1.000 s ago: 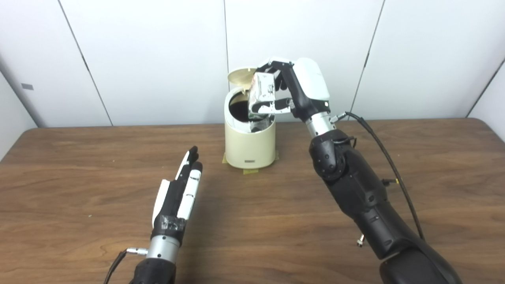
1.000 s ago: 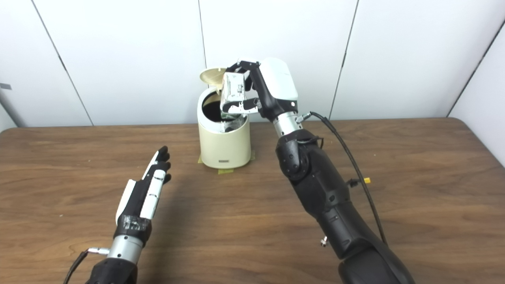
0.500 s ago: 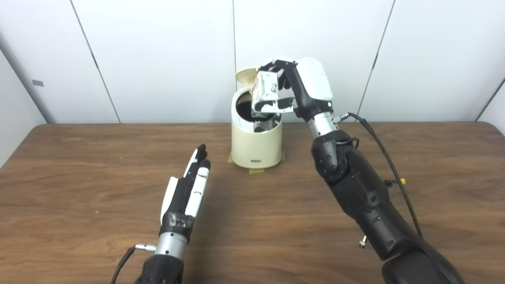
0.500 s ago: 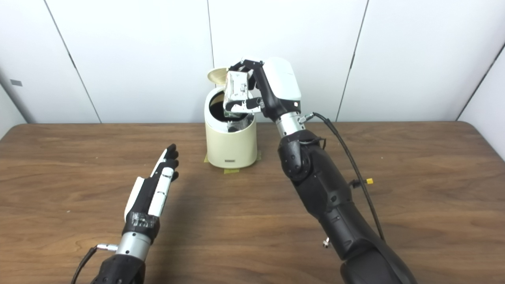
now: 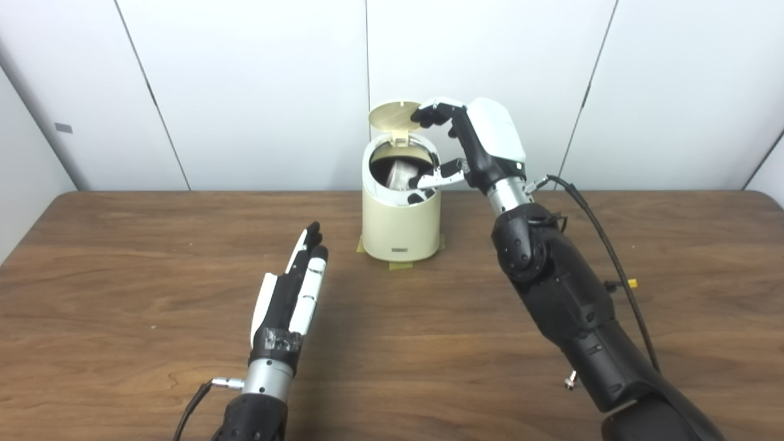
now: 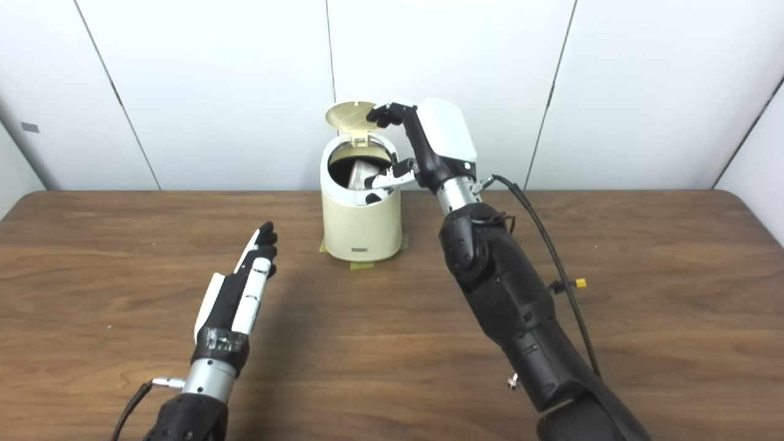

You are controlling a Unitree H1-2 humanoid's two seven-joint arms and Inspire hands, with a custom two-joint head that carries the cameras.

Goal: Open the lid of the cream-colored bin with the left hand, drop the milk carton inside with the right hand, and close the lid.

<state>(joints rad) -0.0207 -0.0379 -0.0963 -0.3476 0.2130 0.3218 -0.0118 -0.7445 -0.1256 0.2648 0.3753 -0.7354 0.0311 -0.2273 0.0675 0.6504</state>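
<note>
The cream-colored bin (image 5: 400,228) stands at the back middle of the table, its round lid (image 5: 395,114) tipped up at the rear. The milk carton (image 5: 400,173) lies tilted inside the bin's dark opening, only its pale top showing. My right hand (image 5: 464,146) hovers over the bin's right rim, open, with its fingers (image 6: 384,114) spread beside the lid and its thumb near the rim; it holds nothing. My left hand (image 5: 293,291) rests flat and open above the table, well in front and left of the bin.
Yellowish tape (image 5: 401,267) marks the bin's base on the wooden table (image 5: 122,257). White wall panels stand close behind the bin. A black cable (image 5: 603,226) runs along my right forearm.
My right hand has opened and let go of the milk carton, which has dropped into the bin. The camera has shifted slightly; my left hand has stayed put.
</note>
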